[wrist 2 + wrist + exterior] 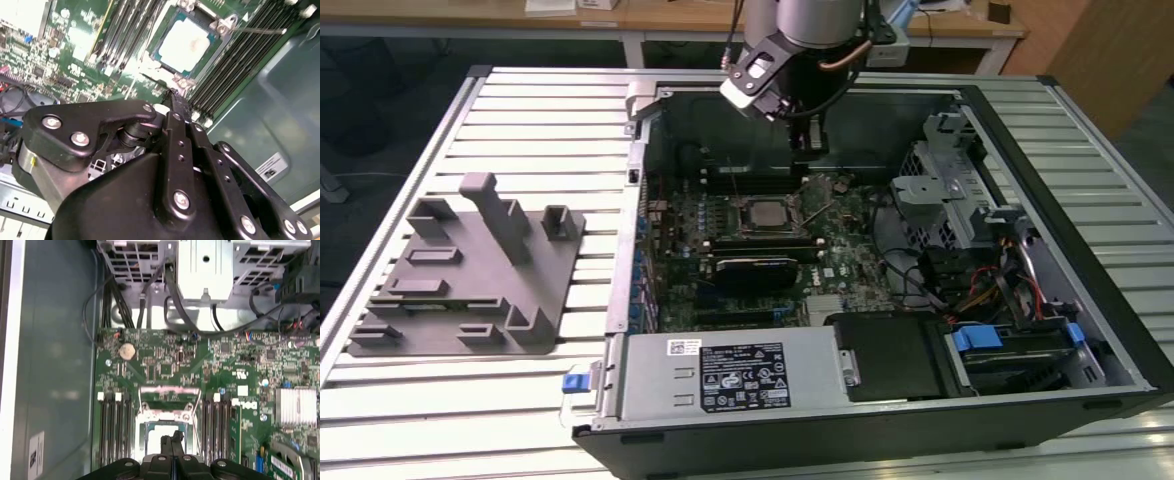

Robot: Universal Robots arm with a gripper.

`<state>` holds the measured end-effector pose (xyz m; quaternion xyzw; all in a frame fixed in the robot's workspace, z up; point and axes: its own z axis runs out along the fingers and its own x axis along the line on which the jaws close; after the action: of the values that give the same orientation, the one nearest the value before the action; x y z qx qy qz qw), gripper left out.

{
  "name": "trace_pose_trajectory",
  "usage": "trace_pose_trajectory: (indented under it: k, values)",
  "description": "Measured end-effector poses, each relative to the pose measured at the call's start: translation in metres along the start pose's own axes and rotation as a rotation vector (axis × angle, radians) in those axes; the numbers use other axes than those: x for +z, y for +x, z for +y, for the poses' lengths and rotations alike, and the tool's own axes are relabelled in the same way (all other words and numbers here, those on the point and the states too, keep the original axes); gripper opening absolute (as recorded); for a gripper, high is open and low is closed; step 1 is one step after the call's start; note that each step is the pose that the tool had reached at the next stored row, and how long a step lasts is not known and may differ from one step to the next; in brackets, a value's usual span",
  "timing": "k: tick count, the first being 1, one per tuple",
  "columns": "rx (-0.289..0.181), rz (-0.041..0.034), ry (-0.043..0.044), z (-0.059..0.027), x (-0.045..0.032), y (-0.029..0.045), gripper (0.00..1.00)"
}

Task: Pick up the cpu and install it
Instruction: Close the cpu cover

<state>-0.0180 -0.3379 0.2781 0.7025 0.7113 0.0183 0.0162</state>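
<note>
While a grey tray (pixel 467 290) with tall posts sits on the striped metal table (pixel 534 120) at the exterior view's left, an open computer case (pixel 635 180) lies next to it. Inside the case is a green board (pixel 841 260) with many small parts. The cpu (pixel 761 213) is lying flat in its black socket (pixel 761 232) near the middle of that board. It looks like a shiny pale square in the second wrist view (pixel 185 42). The gripper (pixel 810 146) hangs well above the board, a little to the exterior view's right of the cpu and close to the socket's edge. In the first wrist view its two black fingers (pixel 167 445) are pressed together with nothing between them. Farther right is a metal cage (pixel 947 190). Near that is a bunch of red, yellow and black wires (pixel 981 295).
</note>
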Motion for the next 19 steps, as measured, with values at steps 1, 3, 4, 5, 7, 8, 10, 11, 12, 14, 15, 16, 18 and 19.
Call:
trace_pose_trajectory:
  k: [1,3,4,5,7,8,10,11,12,14,15,16,18,19]
  values:
    - [0.0,0.0,0.0,0.0027,0.0001,0.0,0.11]
    - [0.0,0.0,0.0,0.0079,0.0004,-0.0001,0.11]
    - [0.0,-0.0001,0.0,0.0109,0.0005,-0.0001,0.11]
    - [0.0,0.0,0.0,0.0136,0.0007,-0.0002,0.11]
    - [0.0,-0.0001,0.0,0.0188,0.0009,-0.0003,0.11]
    - [0.0,0.0,0.0,0.0212,0.0011,-0.0003,0.11]
    - [0.0,-0.0001,0.0001,0.0258,0.0013,-0.0003,0.11]
    - [0.0,-0.0002,0.0001,0.0281,0.0014,-0.0003,0.11]
    - [0.0,-0.0002,0.0001,0.0303,0.0015,-0.0003,0.11]
    - [0.0,-0.0001,0.0002,0.0343,0.0019,-0.0003,0.11]
    - [0.0,-0.0001,0.0004,0.0363,0.0021,-0.0003,0.11]
    - [0.0,0.0,0.0007,0.0382,0.0023,-0.0003,0.11]
    - [0.0,0.0,0.0014,0.042,0.0027,-0.0003,0.11]
    - [0.0,0.0,0.0017,0.0437,0.0029,-0.0003,0.11]
